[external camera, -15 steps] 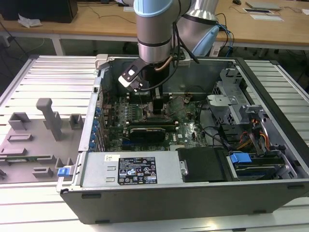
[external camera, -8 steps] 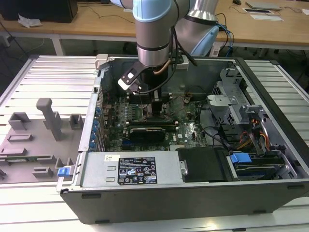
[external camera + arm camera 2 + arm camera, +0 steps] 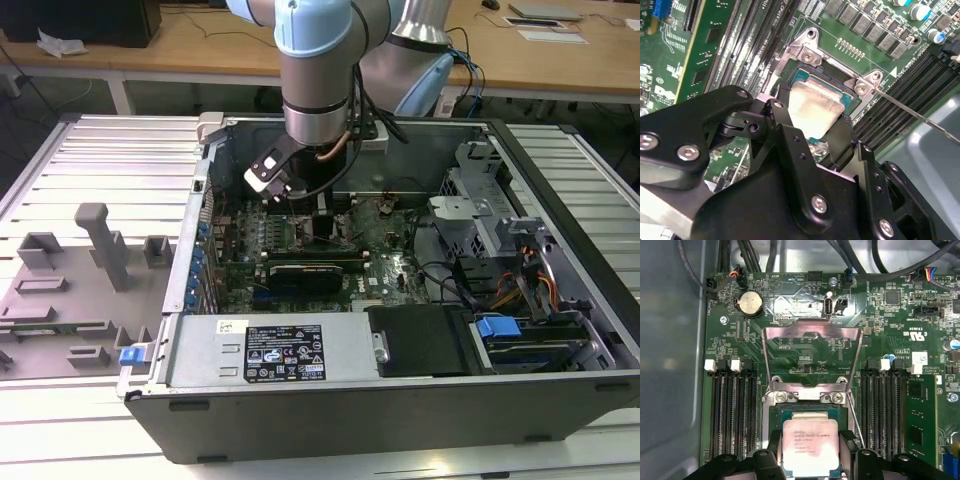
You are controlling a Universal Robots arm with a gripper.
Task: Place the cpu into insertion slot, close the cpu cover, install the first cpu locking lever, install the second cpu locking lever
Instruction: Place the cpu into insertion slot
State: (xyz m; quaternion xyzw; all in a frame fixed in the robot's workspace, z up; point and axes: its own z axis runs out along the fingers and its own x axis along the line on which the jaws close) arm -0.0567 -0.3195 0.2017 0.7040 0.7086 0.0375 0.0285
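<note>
- First wrist view: the claw (image 3: 810,452) is spread wide, with its fingers (image 3: 767,462) against two opposite edges of the cpu (image 3: 811,445), so you're holding the chip.
- The cpu sits between the fingers, right over the insertion slot (image 3: 775,430). You can't tell if it's fully seated or just above the pins.
- The cpu cover (image 3: 812,352) stands open just beyond the claw, past the slot's far edge. A thin locking lever (image 3: 854,420) runs close beside one finger.
- Second wrist view: same grip, with the silvery top of the chip (image 3: 815,105) between the two black fingers (image 3: 782,125). The lever wire (image 3: 910,111) angles away from the slot corner near the claw.
- Exterior view: the arm (image 3: 315,100) reaches down into the open computer case (image 3: 420,400) on the tabletop (image 3: 100,160). The claw is low over the motherboard (image 3: 385,262).
- Risk: if the chip is skewed or off the slot's keys when you let go, it will likely rock and bend pins.
- Risk: pushing down while it's misaligned would do the same damage.
- Risk: opening unevenly could drag the chip sideways out of the frame.
- Risk: a finger could snag the nearby lever wire or knock the raised cover, and the cover could then drop onto the claw.
</note>
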